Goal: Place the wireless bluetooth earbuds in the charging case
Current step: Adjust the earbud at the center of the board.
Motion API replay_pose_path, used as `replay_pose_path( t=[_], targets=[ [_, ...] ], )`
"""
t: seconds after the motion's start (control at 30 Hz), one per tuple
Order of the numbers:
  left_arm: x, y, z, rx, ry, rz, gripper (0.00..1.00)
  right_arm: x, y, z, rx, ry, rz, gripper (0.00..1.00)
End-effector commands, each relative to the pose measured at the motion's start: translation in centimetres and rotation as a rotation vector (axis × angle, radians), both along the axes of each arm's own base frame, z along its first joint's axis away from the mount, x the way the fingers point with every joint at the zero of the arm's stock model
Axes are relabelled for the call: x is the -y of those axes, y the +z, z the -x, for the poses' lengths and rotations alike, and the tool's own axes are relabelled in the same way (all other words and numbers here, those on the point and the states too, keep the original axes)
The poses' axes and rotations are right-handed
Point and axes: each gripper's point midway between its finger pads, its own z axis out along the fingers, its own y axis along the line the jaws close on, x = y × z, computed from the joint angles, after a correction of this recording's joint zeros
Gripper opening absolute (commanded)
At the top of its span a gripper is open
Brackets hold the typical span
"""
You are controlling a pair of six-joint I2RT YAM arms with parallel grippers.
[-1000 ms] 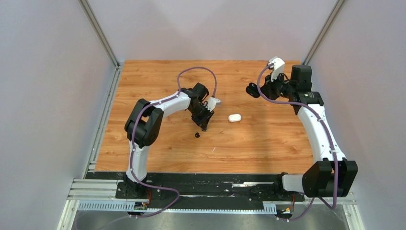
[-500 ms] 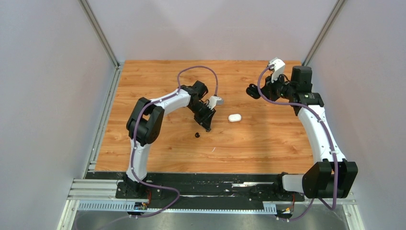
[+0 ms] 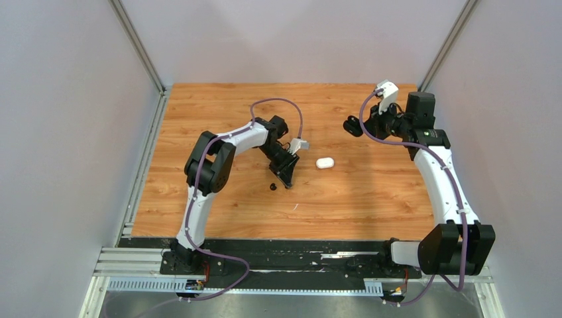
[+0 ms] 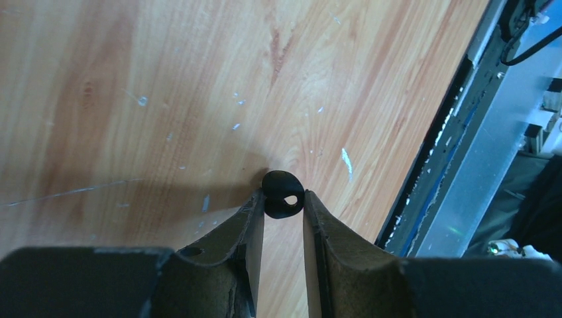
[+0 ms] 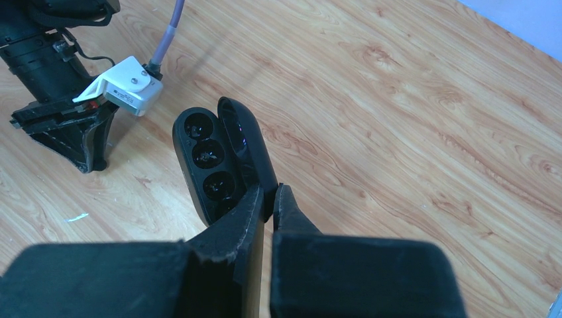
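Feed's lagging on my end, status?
Left gripper flanking black earbud on table, grip unconfirmed. Right gripper shut on open black case. White case closed between arms, nothing blocking.

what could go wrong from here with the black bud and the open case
1. The bud sits only at the very tips of the left claw, resting on the table. A squeeze there could pop it out or send it rolling.
2. The right claw pinches the open case at one end only, near the lid. Pressing a bud in could twist the case or make it slip.
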Motion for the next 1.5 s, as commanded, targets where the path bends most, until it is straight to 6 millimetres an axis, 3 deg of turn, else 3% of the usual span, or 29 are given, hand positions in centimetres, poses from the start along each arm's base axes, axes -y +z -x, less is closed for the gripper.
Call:
replay_pose_path(
  t=[0.0, 0.63, 0.97, 1.17, 1.47],
  targets=[
    [-1.1, -0.8, -3.2, 0.124, 0.009, -0.069, 0.36, -0.2, 2.2, 0.1, 0.070, 0.004, -0.027, 0.00],
    [-3.3, -1.4, -6.7, 0.258, 0.053, -0.172, 0.41, -0.3, 2.2, -0.2, 0.058, 0.004, -0.043, 0.00],
    [-3.7, -0.6, -7.4, 0.304, 0.063, -0.185, 0.25, -0.3, 2.3, -0.2, 0.058, 0.005, -0.048, 0.00],
    [-3.9, 0.1, -7.8, 0.324, 0.068, -0.186, 0.21, -0.3, 2.3, -0.1, 0.059, 0.004, -0.050, 0.00],
    [-3.1, -0.1, -5.8, 0.225, 0.036, -0.120, 0.13, -0.4, 2.1, 0.0, 0.053, 0.008, -0.054, 0.00]
  ],
)
